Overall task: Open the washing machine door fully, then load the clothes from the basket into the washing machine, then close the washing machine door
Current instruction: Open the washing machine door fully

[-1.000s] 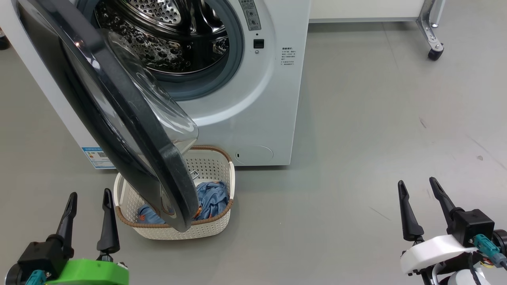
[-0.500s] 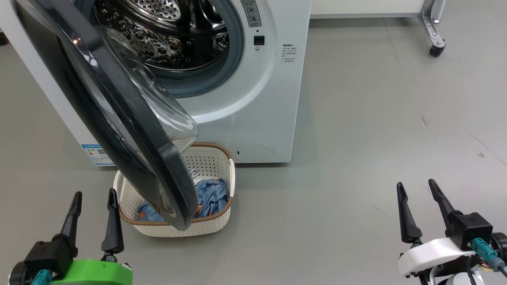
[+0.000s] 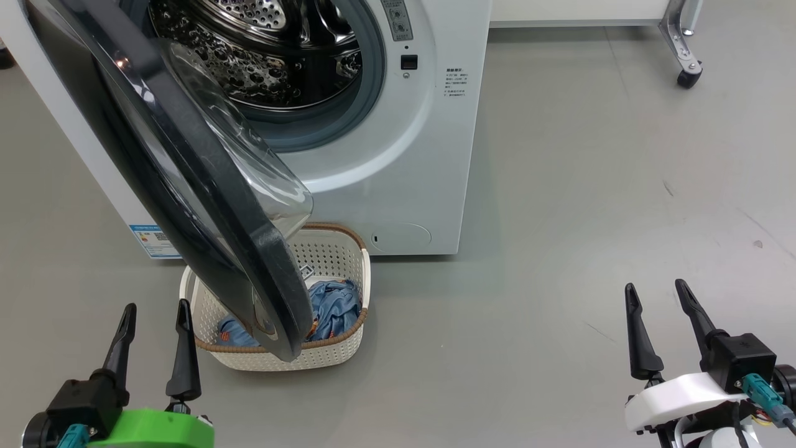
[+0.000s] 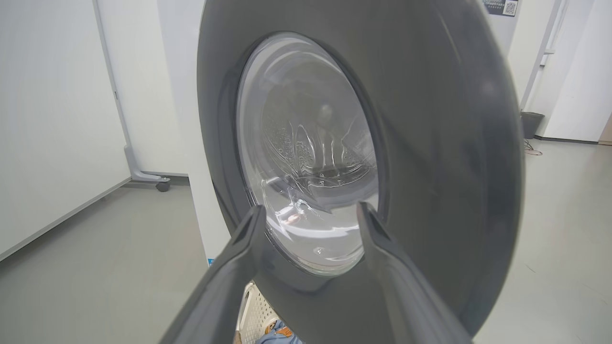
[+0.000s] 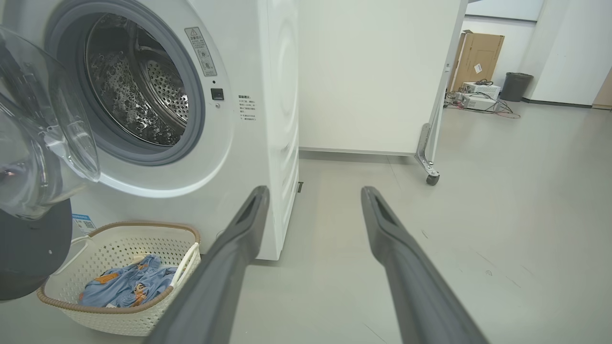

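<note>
The white washing machine (image 3: 398,155) stands ahead with its steel drum (image 3: 261,56) exposed. Its black-rimmed door (image 3: 205,186) is swung partly open and hangs over the cream basket (image 3: 336,348) on the floor. Light-blue clothes (image 3: 333,308) lie inside the basket (image 5: 158,306), partly hidden by the door. My left gripper (image 3: 154,323) is open at the lower left, just left of the basket and short of the door (image 4: 430,167). Far to the right, over bare floor, my right gripper (image 3: 656,298) is open with nothing between its fingers.
A white panel on a castor leg (image 3: 684,62) stands behind and right of the machine. Grey floor (image 3: 591,218) stretches wide to the right. A cardboard box (image 5: 478,55), cables and a dark bin (image 5: 514,86) sit far off at the back.
The head view has shifted slightly, so the machine and basket sit a little higher. My left gripper shows a bit further right and lower. Nothing was grasped or let go.
</note>
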Controlling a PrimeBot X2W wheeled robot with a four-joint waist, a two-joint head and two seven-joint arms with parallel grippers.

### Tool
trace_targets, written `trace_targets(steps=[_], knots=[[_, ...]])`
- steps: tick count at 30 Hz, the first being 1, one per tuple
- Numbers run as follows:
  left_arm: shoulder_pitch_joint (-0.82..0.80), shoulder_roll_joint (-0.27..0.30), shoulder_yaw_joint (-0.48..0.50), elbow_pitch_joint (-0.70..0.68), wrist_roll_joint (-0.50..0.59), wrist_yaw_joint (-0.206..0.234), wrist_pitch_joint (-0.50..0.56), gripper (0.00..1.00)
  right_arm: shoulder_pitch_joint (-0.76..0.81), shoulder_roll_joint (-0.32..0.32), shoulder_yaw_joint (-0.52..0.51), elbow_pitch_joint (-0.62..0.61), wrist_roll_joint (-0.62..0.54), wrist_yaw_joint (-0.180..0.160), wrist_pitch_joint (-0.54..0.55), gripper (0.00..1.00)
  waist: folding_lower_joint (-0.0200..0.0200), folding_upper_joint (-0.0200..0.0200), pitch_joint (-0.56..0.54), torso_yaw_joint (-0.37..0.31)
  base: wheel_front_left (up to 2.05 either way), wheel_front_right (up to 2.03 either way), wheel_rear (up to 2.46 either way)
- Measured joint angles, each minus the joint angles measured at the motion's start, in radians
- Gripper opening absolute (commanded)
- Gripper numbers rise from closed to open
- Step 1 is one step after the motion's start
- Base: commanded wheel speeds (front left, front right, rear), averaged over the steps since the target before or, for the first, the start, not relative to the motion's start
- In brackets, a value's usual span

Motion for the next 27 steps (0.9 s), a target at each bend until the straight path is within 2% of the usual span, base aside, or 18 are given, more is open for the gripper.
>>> trace_targets(steps=[19, 20, 21, 22, 27], knots=[[0.0, -0.003, -0.001, 0.012, 0.002, 0.0, 0.0, 1.0, 0.001, 0.02, -0.011, 0.0, -0.019, 0.002, 0.0, 1.0, 0.0, 0.0, 0.004, 0.005, 0.0, 0.0, 0.0], [0.0, -0.003, -0.002, 0.014, 0.004, 0.0, 0.0, 0.47, 0.001, 0.021, -0.012, 0.0, -0.019, 0.002, 0.0, 1.0, 0.0, 0.0, 0.005, 0.005, 0.0, 0.0, 0.0], [0.0, -0.003, -0.002, 0.016, 0.005, 0.0, 0.0, 0.06, 0.001, 0.021, -0.013, -0.001, -0.02, 0.003, 0.0, 1.0, 0.0, 0.0, 0.005, 0.004, 0.0, 0.0, 0.0], [0.0, -0.003, -0.003, 0.017, 0.006, 0.0, 0.0, 0.0, 0.001, 0.021, -0.014, -0.001, -0.021, 0.003, 0.0, 1.0, 0.0, 0.0, 0.005, 0.004, 0.0, 0.0, 0.0], [-0.002, -0.005, 0.011, -0.011, 0.006, 0.0, 0.0, 0.0, 0.001, 0.021, -0.024, -0.001, -0.027, 0.003, 0.0, 1.0, 0.0, 0.0, 0.008, 0.003, 0.0, 0.0, 0.0]])
